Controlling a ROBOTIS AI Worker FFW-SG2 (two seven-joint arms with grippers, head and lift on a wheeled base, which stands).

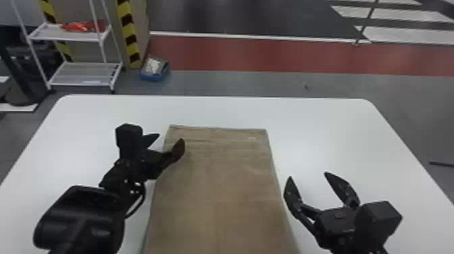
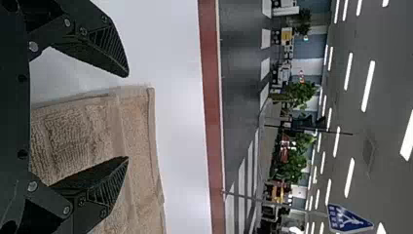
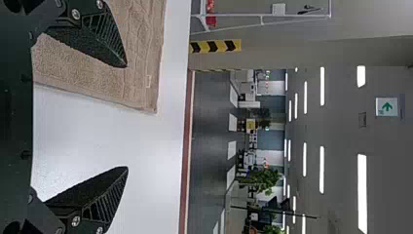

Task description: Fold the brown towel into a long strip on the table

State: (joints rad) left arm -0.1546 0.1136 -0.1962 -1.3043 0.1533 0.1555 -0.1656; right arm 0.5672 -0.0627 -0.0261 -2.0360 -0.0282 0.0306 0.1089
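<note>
Head view: white, round-cornered table (image 1: 223, 108) with the brown cloth towel (image 1: 219, 182) spread in the centre, both grippers open

The towel lies largely flat, from the middle of the frame down past the bottom edge, its far edge slightly creased.

At centre left, the black two-fingered left gripper (image 1: 170, 138) has its flat fingers spread and empty, one above the towel's left side near the far corner, the other outside it. Whether it touches cloth, I cannot tell. The matching right gripper (image 1: 308, 175), at lower right, is also spread and empty, just beside the towel's right edge.

Smallest is a pale mark (image 1: 250, 138) near the towel's upper right corner.

This looks like the setting-up of a lengthwise fold. The next move probably calls for pinching a long edge, then carrying it evenly across to narrow the towel, without bunching it.
</note>
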